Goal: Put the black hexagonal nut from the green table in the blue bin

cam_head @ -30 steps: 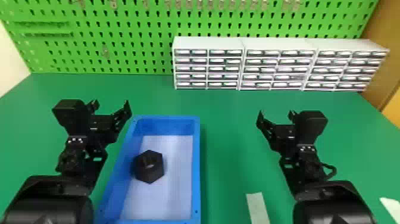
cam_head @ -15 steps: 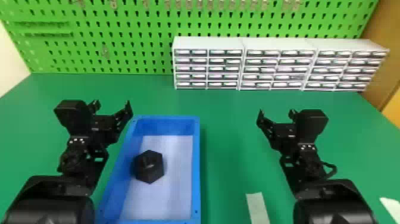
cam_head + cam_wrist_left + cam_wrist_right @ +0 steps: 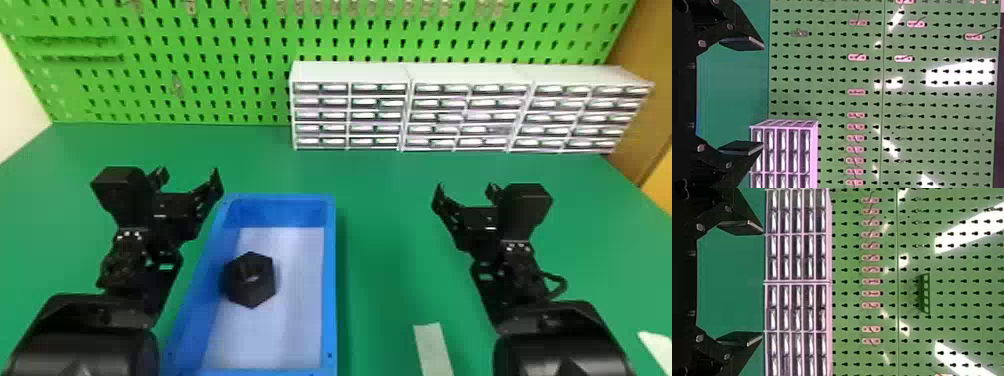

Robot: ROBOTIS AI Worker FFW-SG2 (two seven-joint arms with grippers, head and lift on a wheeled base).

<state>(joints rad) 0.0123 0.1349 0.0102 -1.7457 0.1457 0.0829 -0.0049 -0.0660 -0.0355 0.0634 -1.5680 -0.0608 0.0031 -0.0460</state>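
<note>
While both arms come in cut off at the head view's bottom edge, the left gripper (image 3: 189,175) hangs with its fingers wide apart beside the blue bin (image 3: 330,280). The black hexagonal nut (image 3: 251,287) lies inside the bin, nearer the robot than that gripper's tips and to their right (its hole is hard to make out). The right gripper (image 3: 465,187), also spread wide, is well apart from the bin; a pale strip (image 3: 433,347), nearer the robot than its tips, is cut off.

In the left wrist view, drawer cabinets (image 3: 783,156) beyond the fingers are cut off.

In the right wrist view, the green table (image 3: 730,282) shows between the fingers.
</note>
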